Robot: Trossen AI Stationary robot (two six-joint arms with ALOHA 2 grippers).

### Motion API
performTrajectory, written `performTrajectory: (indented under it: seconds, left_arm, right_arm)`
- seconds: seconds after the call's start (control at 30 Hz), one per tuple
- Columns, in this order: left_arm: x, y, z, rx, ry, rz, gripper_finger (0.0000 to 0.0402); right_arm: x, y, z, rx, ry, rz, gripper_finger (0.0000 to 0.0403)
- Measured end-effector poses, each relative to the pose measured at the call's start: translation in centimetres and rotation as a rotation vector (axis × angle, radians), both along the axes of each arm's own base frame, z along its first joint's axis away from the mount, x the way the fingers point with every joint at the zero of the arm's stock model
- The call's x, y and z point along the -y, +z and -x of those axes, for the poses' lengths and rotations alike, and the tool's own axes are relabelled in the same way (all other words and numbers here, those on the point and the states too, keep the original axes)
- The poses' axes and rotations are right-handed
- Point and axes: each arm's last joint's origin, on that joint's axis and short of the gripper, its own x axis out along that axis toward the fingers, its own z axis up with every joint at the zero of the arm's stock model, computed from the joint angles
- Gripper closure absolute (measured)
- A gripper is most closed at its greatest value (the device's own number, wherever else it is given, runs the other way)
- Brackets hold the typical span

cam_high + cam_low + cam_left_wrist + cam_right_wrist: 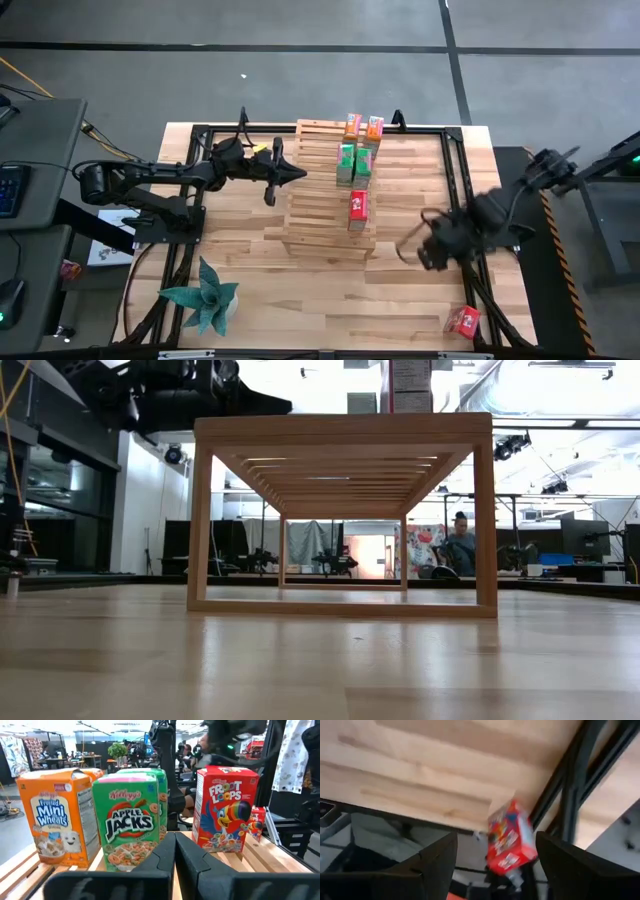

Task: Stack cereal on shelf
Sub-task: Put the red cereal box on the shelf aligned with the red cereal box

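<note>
On the light slatted wooden shelf (325,195) stand five small cardboard cereal boxes: two orange (352,124), two green (346,165), one red (357,208). Beside its left edge the left claw (297,176) hangs, fingers together. Over the wooden tabletop (420,290), the right claw (418,252) is spread apart above the sixth box, red (462,321), at the near right corner.

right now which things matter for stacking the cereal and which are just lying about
For the job:
- shelf
- orange boxes, green boxes and red box on the shelf
- loose red box at the table's corner
- right hand, open, aimed at it
- left hand, shut, beside the shelf

Lying about:
- teal plant
</note>
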Motion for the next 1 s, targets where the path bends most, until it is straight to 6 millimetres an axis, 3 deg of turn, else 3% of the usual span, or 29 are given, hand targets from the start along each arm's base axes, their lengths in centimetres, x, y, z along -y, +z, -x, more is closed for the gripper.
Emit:
performTrajectory:
  seconds: [0.27, 0.43, 0.63, 1.0]
  left_arm:
    - [-0.1, 0.8, -0.2, 0.025, 0.000, -0.004, 0.0402]
    - [-0.1, 0.7, -0.2, 0.017, 0.000, 0.000, 0.0402]
    - [-0.1, 0.7, -0.2, 0.019, 0.000, -0.001, 0.0402]
    - [-0.1, 1.0, -0.2, 0.046, -0.001, -0.011, 0.0401]
  right_arm:
    - [-7.5, -2.2, 0.8, -0.124, -0.148, -0.009, 0.0141]
    - [-10.7, -4.0, 1.1, -0.188, -0.106, -0.017, 0.0141]
    - [-12.8, -5.7, 0.6, -0.211, -0.080, -0.022, 0.0141]
    - [-14.1, -7.1, 0.4, -0.355, -0.077, -0.048, 0.0141]
